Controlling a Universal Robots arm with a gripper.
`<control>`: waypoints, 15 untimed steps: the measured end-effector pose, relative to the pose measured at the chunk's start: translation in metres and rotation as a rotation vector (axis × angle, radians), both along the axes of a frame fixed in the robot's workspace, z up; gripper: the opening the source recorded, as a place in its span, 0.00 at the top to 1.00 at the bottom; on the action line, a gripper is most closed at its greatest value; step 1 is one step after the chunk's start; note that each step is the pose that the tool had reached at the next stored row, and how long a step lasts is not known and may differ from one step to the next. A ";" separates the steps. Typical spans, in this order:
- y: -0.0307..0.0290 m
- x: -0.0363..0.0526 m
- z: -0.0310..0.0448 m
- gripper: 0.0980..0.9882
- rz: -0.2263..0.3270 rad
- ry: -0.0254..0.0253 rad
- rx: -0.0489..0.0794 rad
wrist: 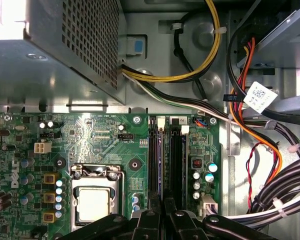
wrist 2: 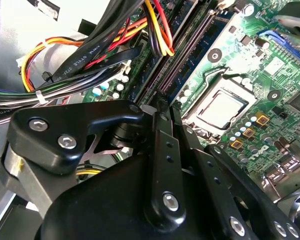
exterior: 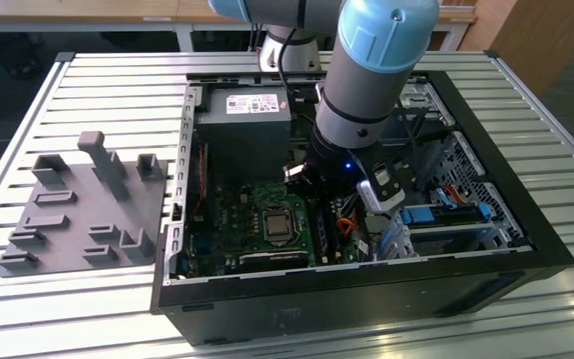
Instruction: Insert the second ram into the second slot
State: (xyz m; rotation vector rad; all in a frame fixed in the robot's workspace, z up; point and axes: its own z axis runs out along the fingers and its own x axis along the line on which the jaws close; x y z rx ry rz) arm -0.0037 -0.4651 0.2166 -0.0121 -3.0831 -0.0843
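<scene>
Gripper (wrist: 162,220): lower centre of the first wrist view; closed on nothing.
Second ram (wrist: 161,165): seated edge-on directly ahead of the gripper, long axis running up-frame.
Slots (wrist: 176,165): parallel, just beside.

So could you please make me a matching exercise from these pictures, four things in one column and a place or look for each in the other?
Things:
1. grey fixture plate
2. power supply
3. processor socket
4. gripper

Descriptions:
A. at the far end inside the case, with a pale label on top
B. over the memory slots
C. on the slatted table, outside the case, at the exterior view's left
D. a silver square on the green board

Pairs: 1-C, 2-A, 3-D, 4-B
</scene>
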 end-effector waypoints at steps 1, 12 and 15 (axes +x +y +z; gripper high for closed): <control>0.0000 0.0000 -0.0001 0.95 0.000 0.0000 0.000; 0.0000 0.0001 -0.0028 0.95 -0.007 0.0000 0.000; 0.0000 0.0001 -0.0039 0.95 -0.007 0.0000 0.000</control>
